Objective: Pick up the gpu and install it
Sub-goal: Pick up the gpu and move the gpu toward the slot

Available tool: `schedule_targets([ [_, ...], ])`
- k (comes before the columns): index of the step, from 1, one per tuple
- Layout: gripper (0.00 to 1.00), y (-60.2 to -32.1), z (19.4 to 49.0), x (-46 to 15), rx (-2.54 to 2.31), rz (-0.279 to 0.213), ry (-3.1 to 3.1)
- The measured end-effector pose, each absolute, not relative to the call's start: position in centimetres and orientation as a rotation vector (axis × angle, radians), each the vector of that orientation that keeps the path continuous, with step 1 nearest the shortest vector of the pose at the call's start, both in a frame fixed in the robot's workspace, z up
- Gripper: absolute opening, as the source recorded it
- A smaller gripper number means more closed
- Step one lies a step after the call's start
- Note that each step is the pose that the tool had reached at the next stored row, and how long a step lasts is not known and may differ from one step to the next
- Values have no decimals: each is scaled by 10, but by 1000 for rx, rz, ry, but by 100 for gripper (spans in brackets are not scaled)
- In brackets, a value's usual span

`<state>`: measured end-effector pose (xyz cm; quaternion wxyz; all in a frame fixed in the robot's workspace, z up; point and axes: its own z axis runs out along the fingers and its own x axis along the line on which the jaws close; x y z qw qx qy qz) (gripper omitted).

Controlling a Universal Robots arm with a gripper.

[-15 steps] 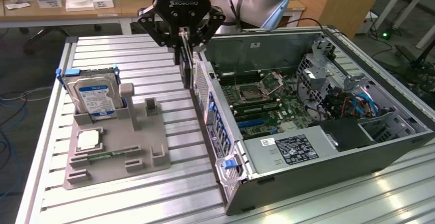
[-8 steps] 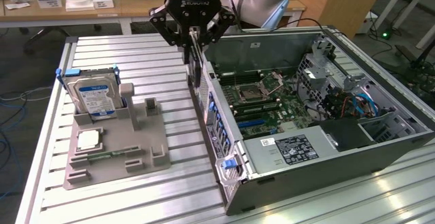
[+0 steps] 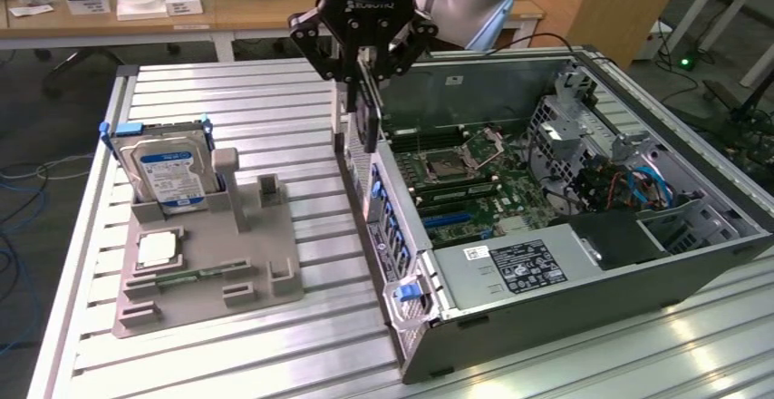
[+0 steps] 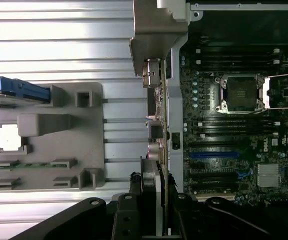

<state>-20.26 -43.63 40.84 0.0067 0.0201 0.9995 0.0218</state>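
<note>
jaws of the black gripper (image 3: 362, 74) (image 4: 153, 202) were clamped on the thin dark rectangular gpu card (image 3: 364, 125) (image 4: 157, 132). it hung on edge, clear of the ribbed aluminium table (image 3: 278, 100). the card sat above the open grey metal computer case (image 3: 581, 267), over its wall on the exterior view's left and beside the green motherboard (image 3: 484, 195). apart on the table lay a grey plastic tray (image 3: 212, 281), holding an upright silver hard drive with blue-white label (image 3: 169, 172) and a small square silver chip (image 3: 158, 249).
</note>
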Motion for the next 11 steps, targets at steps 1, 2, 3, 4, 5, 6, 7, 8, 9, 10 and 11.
schedule_targets([
  [1,28,-436,408,-200,63,68,3127],
  [2,28,-436,408,-197,63,68,3127],
  [3,28,-436,408,-194,63,68,3127],
  [4,28,-436,408,-192,63,68,3127],
  [5,28,-436,408,-189,63,68,3127],
  [6,28,-436,408,-186,63,68,3127],
  [7,28,-436,408,-184,63,68,3127],
  [8,28,-436,408,-181,63,68,3127],
  [9,28,-436,408,-178,63,68,3127],
  [10,28,-436,408,-176,63,68,3127],
  [11,28,-436,408,-173,63,68,3127],
])
